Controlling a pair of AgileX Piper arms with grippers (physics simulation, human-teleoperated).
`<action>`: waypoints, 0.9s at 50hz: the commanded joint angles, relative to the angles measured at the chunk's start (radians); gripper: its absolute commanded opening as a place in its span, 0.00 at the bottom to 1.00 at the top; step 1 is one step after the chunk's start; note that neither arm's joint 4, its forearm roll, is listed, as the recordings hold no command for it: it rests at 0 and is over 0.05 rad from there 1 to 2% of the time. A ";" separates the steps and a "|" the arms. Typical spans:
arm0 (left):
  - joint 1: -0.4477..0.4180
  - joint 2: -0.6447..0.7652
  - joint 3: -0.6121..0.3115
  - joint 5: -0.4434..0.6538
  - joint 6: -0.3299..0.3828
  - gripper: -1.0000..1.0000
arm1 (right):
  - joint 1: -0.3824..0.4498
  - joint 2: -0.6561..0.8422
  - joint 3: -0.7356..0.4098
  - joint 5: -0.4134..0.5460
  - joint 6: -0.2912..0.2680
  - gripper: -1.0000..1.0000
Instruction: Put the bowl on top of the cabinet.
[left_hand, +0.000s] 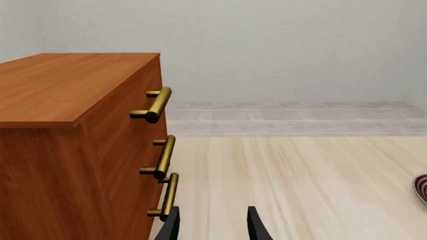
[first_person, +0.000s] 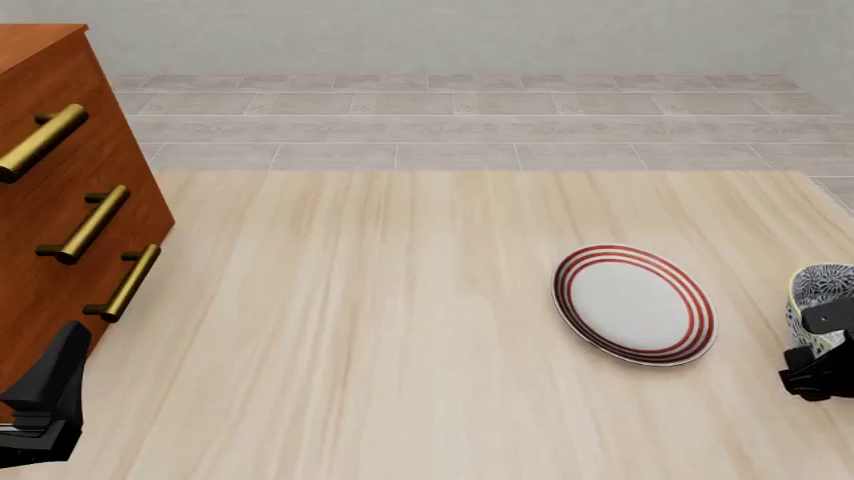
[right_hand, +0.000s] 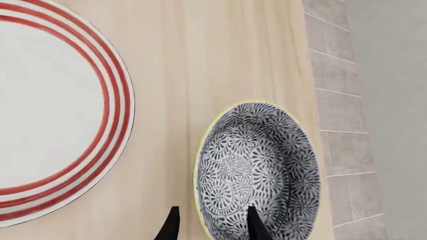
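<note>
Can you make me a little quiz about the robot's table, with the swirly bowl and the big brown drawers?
1. True or false: the bowl is already on top of the cabinet.
2. Which gripper is right by the bowl? A left gripper B right gripper
3. Fill in: between the cabinet and the bowl lies a plate with ___ rings.

Key: 1 false, it sits on the table. 2 B. 3 red.

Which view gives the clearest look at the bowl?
The right wrist view: the bowl is close up in it, showing its patterned inside and rim. The front view catches only a sliver at the edge, partly behind the right gripper. The left wrist view misses it.
</note>
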 joint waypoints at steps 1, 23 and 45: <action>0.005 0.000 -0.001 0.000 0.000 1.00 | -0.001 0.024 -0.001 -0.019 0.004 1.00; 0.005 -0.001 -0.001 0.000 0.000 1.00 | 0.055 -0.146 0.023 0.046 -0.019 0.00; 0.005 -0.001 -0.001 0.000 -0.001 1.00 | 0.202 -0.519 0.037 0.290 -0.067 0.00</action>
